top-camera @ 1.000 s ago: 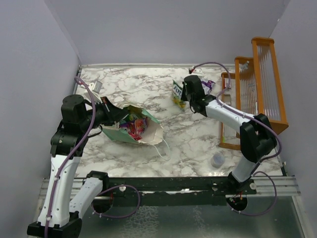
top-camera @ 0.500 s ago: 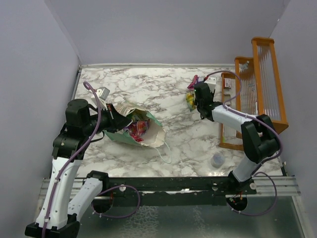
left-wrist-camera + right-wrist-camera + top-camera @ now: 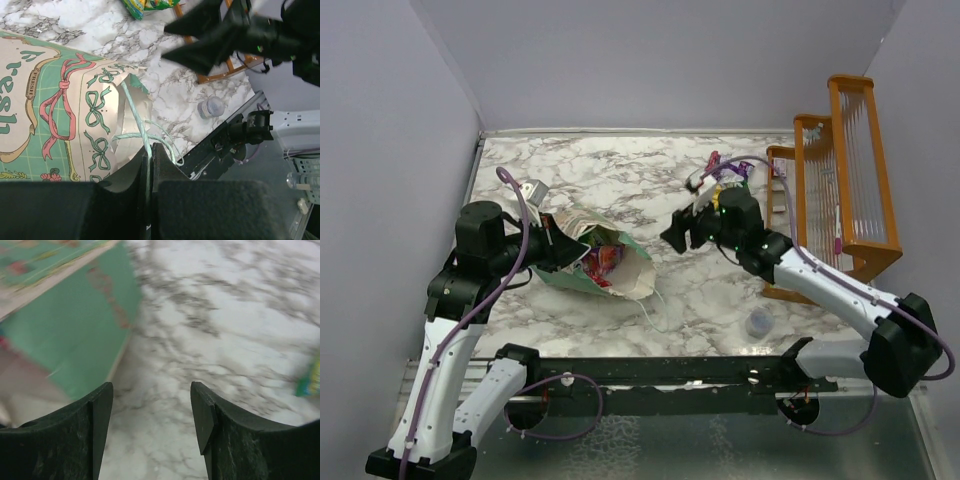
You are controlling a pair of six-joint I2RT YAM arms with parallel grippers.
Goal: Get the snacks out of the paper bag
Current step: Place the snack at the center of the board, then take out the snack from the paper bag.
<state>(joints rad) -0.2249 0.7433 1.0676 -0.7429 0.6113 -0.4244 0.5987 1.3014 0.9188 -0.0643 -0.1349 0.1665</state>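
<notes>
your right claw point(image 3: 675, 232) has its fingers spread with only bare marble table point(image 3: 210, 315) between and ahead of them, so that lane is free. ahead and to the left the paper bag point(image 3: 65, 325) walls it off. a green snack point(image 3: 311, 380) lies off to the right. behind the claw, more snacks point(image 3: 725, 170) and the wooden rack point(image 3: 845, 170) close the way. the left claw point(image 3: 565, 250), pinched on the string handle point(image 3: 135, 112), crowds the bag's far side.

Marble table point(image 3: 620, 180) here, and the paper bag point(image 3: 620, 278) lies on its side at the left with snacks point(image 3: 603, 260) showing in its mouth. Loose packets point(image 3: 730, 170) sit far right beside the orange rack point(image 3: 840, 170), and a grey cap point(image 3: 758, 322) rests near the front edge
</notes>
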